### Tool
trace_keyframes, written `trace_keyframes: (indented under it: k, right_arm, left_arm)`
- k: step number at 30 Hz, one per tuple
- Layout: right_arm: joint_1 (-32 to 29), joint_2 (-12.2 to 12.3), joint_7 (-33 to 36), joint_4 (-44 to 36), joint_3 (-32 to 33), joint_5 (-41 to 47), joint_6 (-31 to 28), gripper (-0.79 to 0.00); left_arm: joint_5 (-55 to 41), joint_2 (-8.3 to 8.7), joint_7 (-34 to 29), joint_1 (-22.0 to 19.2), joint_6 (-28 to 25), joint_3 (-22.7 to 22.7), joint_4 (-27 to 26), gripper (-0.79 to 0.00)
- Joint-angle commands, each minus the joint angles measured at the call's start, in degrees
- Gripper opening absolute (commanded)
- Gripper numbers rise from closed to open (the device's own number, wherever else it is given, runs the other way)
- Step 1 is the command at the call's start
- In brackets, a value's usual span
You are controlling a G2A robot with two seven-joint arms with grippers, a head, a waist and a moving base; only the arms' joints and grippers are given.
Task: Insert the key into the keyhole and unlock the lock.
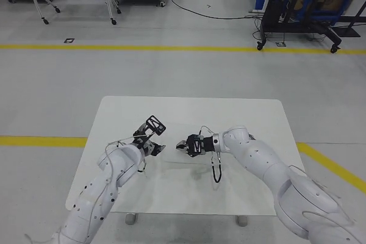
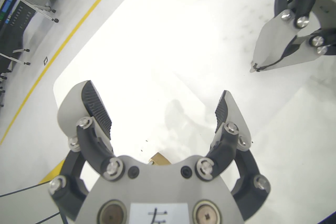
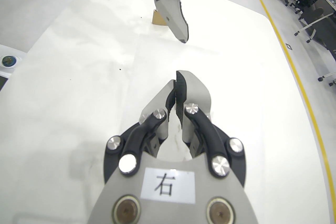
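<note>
Lock (image 3: 158, 19) first: small, brass, sitting on the white tabletop (image 1: 244, 116). My left claw (image 2: 157, 93) hangs right over it, spread wide, with nothing between the ribbed pads (image 2: 95, 108). From my left wrist the lock's corner peeks out just under the palm, so the pads sit past it rather than around it, and I can make out no touch. Over to my right claw (image 3: 176, 79): its pads are pressed flat together and the tips point at the lock from a short way off, with bare tabletop between. Is the key pinched in there? I cannot tell, because the pads meet so closely that anything thin would be buried. Which face of the lock carries the keyhole I can't tell either, since a left finger crosses in front of it. So where do we stand? Early, I'd say: lock not gripped, key not in, nothing turned. Nearly all of it is left. The left claw has to come down and close on the lock body, and the right claw has to line the key up with the keyhole, push it home, then twist. My guess is the steadying grip comes first, since a loose little lock would skid away from any push. The two claws face each other near the middle of the tabletop, so there's little room for a sloppy approach.
</note>
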Motion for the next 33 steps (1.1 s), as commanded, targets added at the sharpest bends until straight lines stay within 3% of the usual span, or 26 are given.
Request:
trace_keyframes:
  k: [1, 7, 13, 17, 21, 28, 31, 33]
  right_arm:
    - [-0.32, 0.31, 0.30, -0.50, 0.32, 0.32, 0.31, -0.785]
    - [-1.82, 1.70, -0.92, -1.72, 2.22, 2.31, 2.72, -0.785]
    - [-4.14, 3.72, -8.56, -2.74, 4.86, 5.25, 4.07, -0.785]
    - [-6.15, 5.26, -13.20, -5.99, 5.50, 6.94, 4.75, -0.785]
    - [-6.93, 6.62, -12.66, -8.96, 5.08, 8.55, 4.22, -0.785]
    - [-7.14, 6.61, -12.44, -9.07, 5.13, 8.79, 4.25, -0.785]
    - [-9.43, 6.98, -10.43, -15.58, 5.11, 17.12, 1.99, -0.785]
    - [-10.82, 7.40, -9.12, -19.83, 5.48, 24.93, 0.65, -0.785]
  left_arm:
    - [0.16, -0.29, -0.64, -0.81, 0.84, 1.01, 1.55, 0.000]
    - [0.64, -1.01, -1.17, -2.41, 2.00, 3.33, 5.20, 0.000]
    - [0.90, -1.28, -0.47, -2.95, 2.61, 3.53, 5.46, 0.000]
    - [-0.06, -0.80, 1.12, -1.63, 2.82, 0.41, 2.69, 0.000]
    - [-4.25, 0.23, 3.84, 2.71, 2.97, -6.51, -2.47, 0.000]
    - [-4.25, 0.23, 3.84, 2.71, 2.97, -6.51, -2.47, 0.000]
    - [-11.43, 0.21, 9.76, 3.52, 0.97, -8.70, -0.44, 0.000]
    - [-23.79, 0.21, 13.07, 3.70, -4.78, -11.45, 2.10, 0.000]
